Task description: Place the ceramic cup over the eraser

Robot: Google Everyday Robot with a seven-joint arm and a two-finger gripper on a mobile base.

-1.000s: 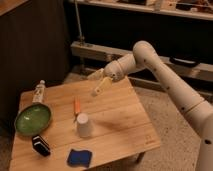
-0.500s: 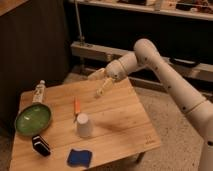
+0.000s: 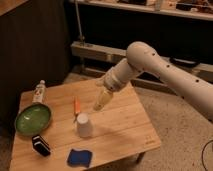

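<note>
About as high as half a second ago: end effector [image 3: 100, 103], now shifted a little sideways above the ceramic cup [image 3: 84, 125].

- Ceramic cup: white, apparently mouth-down, mid-counter [image 3: 127, 127], untouched.
- Eraser [image 3: 41, 145]: black, front left, well apart from the cup, uncovered.
- End effector: above and just right of the cup. I cannot tell how far open it is; I see nothing held.
- Others: orange stick [image 3: 76, 105] behind the cup, green bowl [image 3: 33, 119], white bottle [image 3: 39, 91], blue pad [image 3: 79, 157].

Progress, by my judgement: approach only. Grasp, carry and covering all remain.
</note>
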